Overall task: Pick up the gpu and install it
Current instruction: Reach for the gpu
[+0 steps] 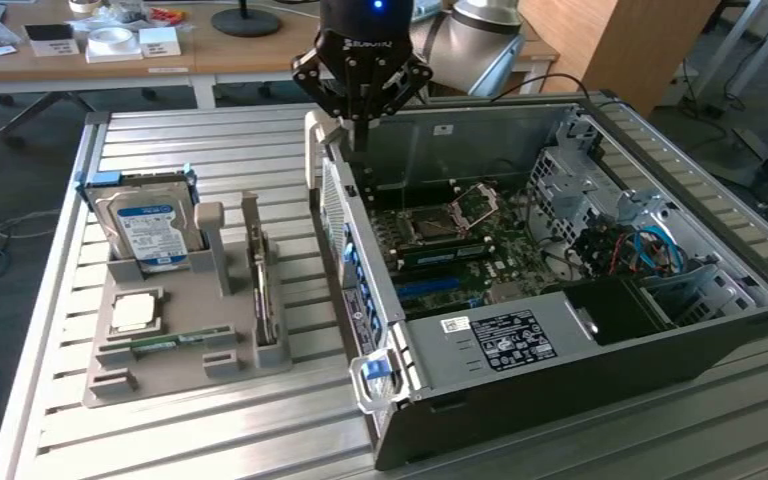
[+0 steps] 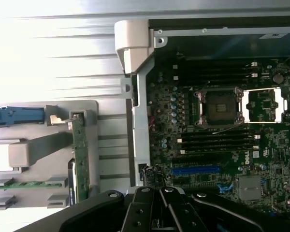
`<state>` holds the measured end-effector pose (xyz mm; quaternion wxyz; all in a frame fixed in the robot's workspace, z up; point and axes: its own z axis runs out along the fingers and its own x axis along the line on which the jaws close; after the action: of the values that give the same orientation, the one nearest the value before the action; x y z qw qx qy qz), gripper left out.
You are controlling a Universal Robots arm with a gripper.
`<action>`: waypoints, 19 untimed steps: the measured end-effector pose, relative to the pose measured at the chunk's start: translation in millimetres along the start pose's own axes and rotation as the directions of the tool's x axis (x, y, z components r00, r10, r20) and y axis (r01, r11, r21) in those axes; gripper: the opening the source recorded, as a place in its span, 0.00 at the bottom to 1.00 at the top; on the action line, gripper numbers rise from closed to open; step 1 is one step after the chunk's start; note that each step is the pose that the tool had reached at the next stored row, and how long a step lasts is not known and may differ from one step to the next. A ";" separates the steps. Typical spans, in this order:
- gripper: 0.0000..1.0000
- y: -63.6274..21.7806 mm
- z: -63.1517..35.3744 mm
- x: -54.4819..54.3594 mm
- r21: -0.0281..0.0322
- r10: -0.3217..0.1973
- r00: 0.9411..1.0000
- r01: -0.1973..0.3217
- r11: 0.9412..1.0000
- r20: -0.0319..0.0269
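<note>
Little of the task looks done yet. The gpu (image 1: pixel 263 288) sits in the grey holder (image 1: pixel 157 375) on the desk (image 1: pixel 197 440), just beside the open computer case (image 1: pixel 704 330) on the exterior view's left of it, so both the pick-up and the install remain. The tool (image 1: pixel 355 135) hangs by the case's wall nearest the holder, with its fingers pinched together and nothing between them. In the wrist view the tool (image 2: pixel 159 212) is likewise closed and empty, poised above the motherboard (image 2: pixel 217 145), whose blue slot (image 2: pixel 195 170) stands vacant. There the gpu (image 2: pixel 80 154) shows as a thin green edge, apart from the tool. The card stands on one long edge, faces upright, braced between the holder's posts. Its long axis runs alongside the case's nearest wall. Which end carries the bracket I cannot tell.
</note>
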<state>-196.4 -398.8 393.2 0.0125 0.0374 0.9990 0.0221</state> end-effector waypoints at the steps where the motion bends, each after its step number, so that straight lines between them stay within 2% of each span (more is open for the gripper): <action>1: 0.11 -0.2 -0.1 2.6 0.000 0.000 1.000 0.000 1.000 0.000; 9: 0.11 -2.0 -0.6 27.2 0.000 0.000 1.000 0.000 1.000 0.000; 19: 0.11 -3.7 -1.2 49.9 0.000 0.000 1.000 0.000 1.000 0.000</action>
<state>-246.4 -398.9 393.1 0.0125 0.0374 0.9990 0.0221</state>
